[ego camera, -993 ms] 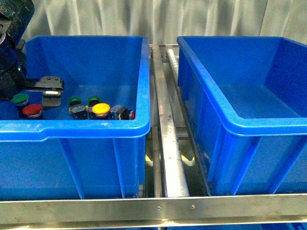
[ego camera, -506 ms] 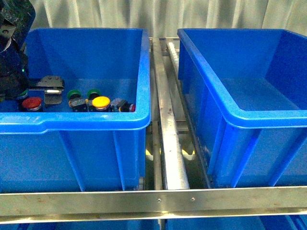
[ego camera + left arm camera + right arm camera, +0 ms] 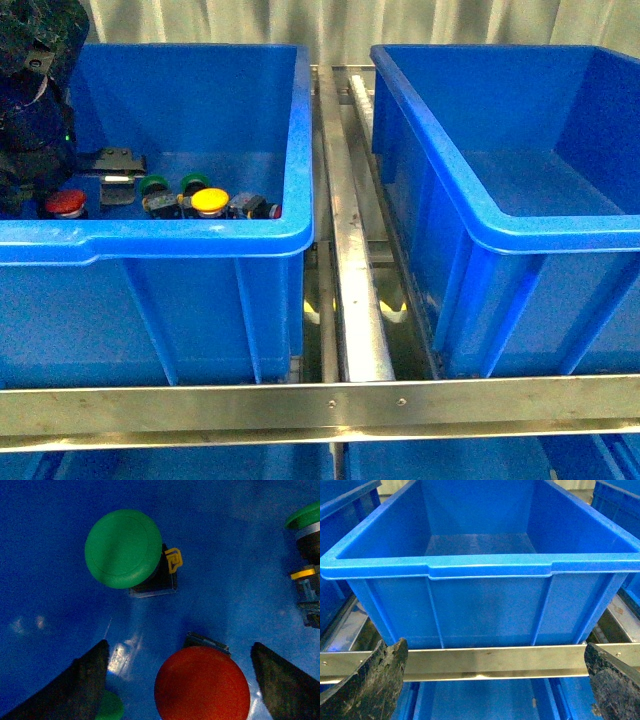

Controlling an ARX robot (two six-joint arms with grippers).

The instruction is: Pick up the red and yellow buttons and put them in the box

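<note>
Two deep blue crates sat side by side on a metal frame. The box (image 3: 530, 238), on the right with the straight front rim, held nothing that could be seen. The left crate (image 3: 200, 245), with the stepped front rim, held all the buttons on its floor. A metal rail (image 3: 350, 270) ran from near to far between them. The left arm (image 3: 35, 100) reached down into the left crate at its far left side.

The left gripper (image 3: 179, 644) hung with its fingers (image 3: 87, 680) spread wide, and the red button (image 3: 202, 685) stood between them, touched by neither. The right gripper (image 3: 492, 645) was also spread wide, facing a blue crate.

The yellow button (image 3: 210, 200) stood near the left crate's front wall, well right of the red one. Two green buttons (image 3: 154, 185) stood just behind, between red and yellow.
</note>
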